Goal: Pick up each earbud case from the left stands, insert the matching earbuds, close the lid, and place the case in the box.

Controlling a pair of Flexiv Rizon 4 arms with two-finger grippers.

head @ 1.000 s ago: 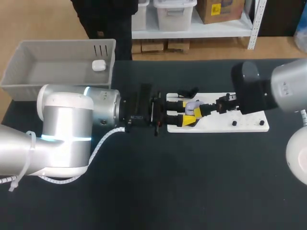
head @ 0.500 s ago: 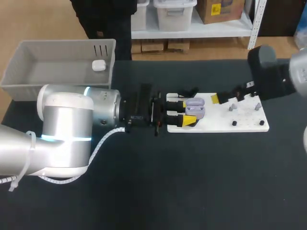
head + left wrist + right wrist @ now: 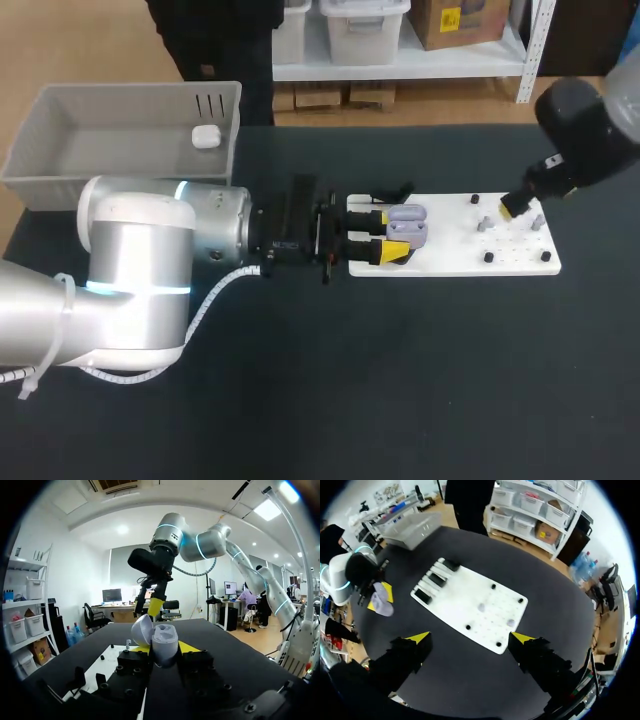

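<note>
The lavender case [image 3: 408,222] sat pinched in our left gripper [image 3: 390,233], one yellow tip on each side, over the left end of the white board [image 3: 450,262]. Its lid stood open. From our left wrist the case [image 3: 164,642] filled the space right between the fingers of the left gripper [image 3: 162,651], lid tipped back, and whether anything lay in its wells we could not tell.

Ahead of it, our right gripper [image 3: 515,205] hung above the far right part of the board. Seen from its own wrist, the right gripper [image 3: 470,638] was spread wide with nothing between the tips (just the board [image 3: 460,592] well below). Two lavender earbuds [image 3: 481,607] stood on that board, apart from each other, among small black pegs [image 3: 493,586]. Black stands [image 3: 437,578] lined the board's end nearest the left arm.

Further out, on the dark table [image 3: 400,380], the grey box [image 3: 130,92] sat at the far left corner, well apart from the board. A white case [image 3: 205,137] lay inside it, lid shut, near the box's right wall.
</note>
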